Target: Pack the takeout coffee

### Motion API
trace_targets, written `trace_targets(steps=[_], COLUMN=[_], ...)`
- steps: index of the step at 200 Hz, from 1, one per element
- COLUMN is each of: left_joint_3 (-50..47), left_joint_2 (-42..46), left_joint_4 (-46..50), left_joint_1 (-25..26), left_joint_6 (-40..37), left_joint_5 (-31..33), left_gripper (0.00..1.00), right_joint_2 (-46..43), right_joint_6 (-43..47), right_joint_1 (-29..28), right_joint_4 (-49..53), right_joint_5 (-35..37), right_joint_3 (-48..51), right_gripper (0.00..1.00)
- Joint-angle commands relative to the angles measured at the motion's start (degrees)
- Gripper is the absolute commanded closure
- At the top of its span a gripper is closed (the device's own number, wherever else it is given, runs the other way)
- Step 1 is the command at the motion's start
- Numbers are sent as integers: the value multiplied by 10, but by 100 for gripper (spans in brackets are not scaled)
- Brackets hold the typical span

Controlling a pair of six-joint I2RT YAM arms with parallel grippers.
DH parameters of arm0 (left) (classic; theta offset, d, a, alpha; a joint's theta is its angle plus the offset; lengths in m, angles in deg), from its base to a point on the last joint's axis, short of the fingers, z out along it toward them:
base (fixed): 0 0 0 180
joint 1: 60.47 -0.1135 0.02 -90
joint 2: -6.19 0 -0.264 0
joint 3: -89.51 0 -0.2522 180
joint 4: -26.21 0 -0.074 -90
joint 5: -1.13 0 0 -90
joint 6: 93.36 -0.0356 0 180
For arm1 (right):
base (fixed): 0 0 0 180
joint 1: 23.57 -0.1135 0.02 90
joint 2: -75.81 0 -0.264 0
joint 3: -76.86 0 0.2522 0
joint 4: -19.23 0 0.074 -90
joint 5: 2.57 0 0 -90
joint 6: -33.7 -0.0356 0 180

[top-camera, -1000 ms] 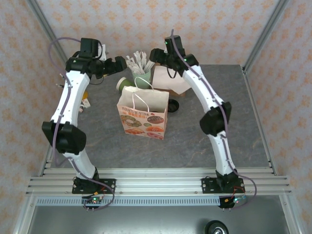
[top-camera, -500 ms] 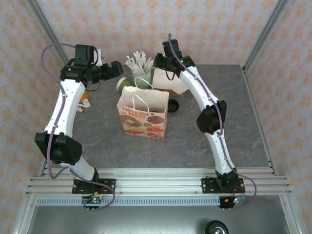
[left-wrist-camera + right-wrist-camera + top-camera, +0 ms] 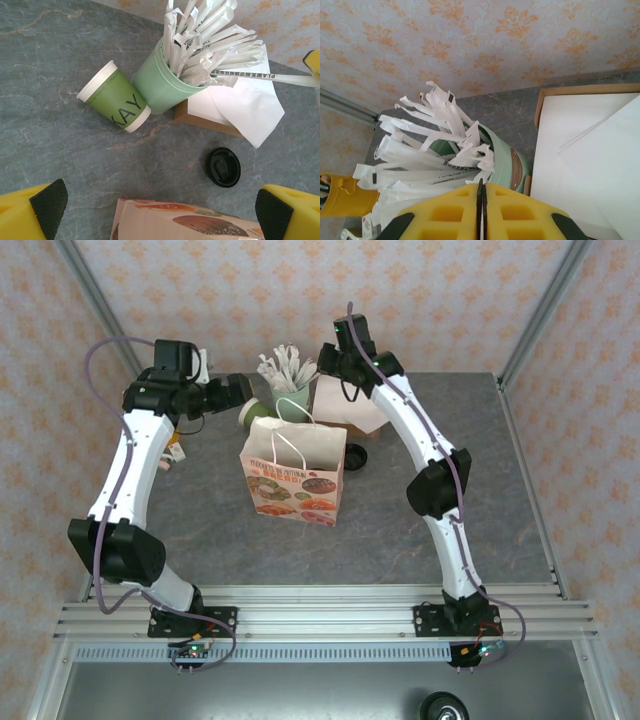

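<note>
The takeout coffee's round black lid (image 3: 223,167) (image 3: 356,456) lies flat on the table, off any cup. A dark green paper cup (image 3: 114,97) (image 3: 250,413) marked KAY lies on its side, lidless, touching the paler green cup of wrapped sticks (image 3: 159,85) (image 3: 292,400). My left gripper (image 3: 160,210) (image 3: 232,390) hovers above them, open wide and holding nothing, with the paper bag (image 3: 190,220) under its gap. My right gripper (image 3: 481,186) (image 3: 314,357) is shut, just right of and above the stick cup (image 3: 507,157).
The printed paper bag (image 3: 295,475) stands upright mid-table with its handles up. A brown box of white napkins (image 3: 345,405) (image 3: 585,140) sits behind the lid, beside the stick cup. A small packet (image 3: 175,452) lies at the left table edge.
The left arm's elbow swung out to the left and its gripper drew slightly back toward the lying cup. The right gripper closed near the stick cup.
</note>
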Motion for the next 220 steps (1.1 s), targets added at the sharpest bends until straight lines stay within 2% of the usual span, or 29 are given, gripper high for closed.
trace_targets(steps=[1,13,23,58,81,103,138,159,190,204,220], left_joint_3=[-10,-13,-16,-25,-32,-34,-45,-66,-100,-114,-129], left_joint_2=[20,24,29,45,57,65,84,97,112,124,138], left_joint_4=[-18,-19,-20,-21,-24,-27,-50,-87,-133,-143,-149], left_joint_1=[-3,-3,-3,-4,-3,-3,-3,-3,-3,-3,-3], left_joint_6=[-7,-9,-10,-17,-30,-47,-62,-66,-54,-48,-42], left_joint_5=[5,-1,-3,-7,-10,-11,-12,-42,-89,-78,-63], left_gripper=[0,0,0,0,0,0,0,0,0,0,0], right_joint_2=[-28,-28,-28,-43,-61,-105,-228,-318,-437,-508,-596], right_joint_6=[-2,-4,-5,-20,-29,-26,0,16,28,25,4], right_joint_1=[-6,-6,-6,-7,-7,-7,-7,-7,-8,-12,-11], right_joint_4=[-8,-8,-8,-1,48,87,144,160,225,243,219], right_joint_5=[16,17,18,29,27,8,3,-7,-72,-63,-72], right_joint_3=[12,13,15,-7,-58,-60,2,51,98,156,241], right_gripper=[91,92,100,100,100,100,100,100,100,100,100])
